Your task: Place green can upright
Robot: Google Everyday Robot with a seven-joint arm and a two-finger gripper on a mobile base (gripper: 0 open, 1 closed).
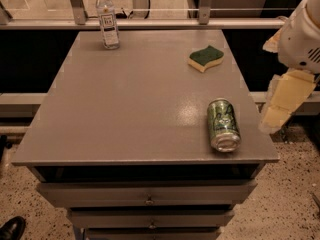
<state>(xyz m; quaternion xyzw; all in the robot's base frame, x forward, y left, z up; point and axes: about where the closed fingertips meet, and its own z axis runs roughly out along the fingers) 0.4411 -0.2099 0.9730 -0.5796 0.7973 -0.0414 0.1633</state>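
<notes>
Green can: lies on its side near the front-right corner of the table, silver end toward the front edge.
Gripper: beyond the table's right edge, apart from the can; fully open.
Risk: a glancing side contact may roll the can — possibly off the edge.

One high camera looks steeply down over the table, tool beside its right edge.

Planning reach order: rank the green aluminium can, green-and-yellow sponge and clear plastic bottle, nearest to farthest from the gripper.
The gripper hangs beside the table's right edge.
1. Green aluminium can, front right, on its side.
2. Green-and-yellow sponge, back right.
3. Clear plastic bottle, back left.
</notes>
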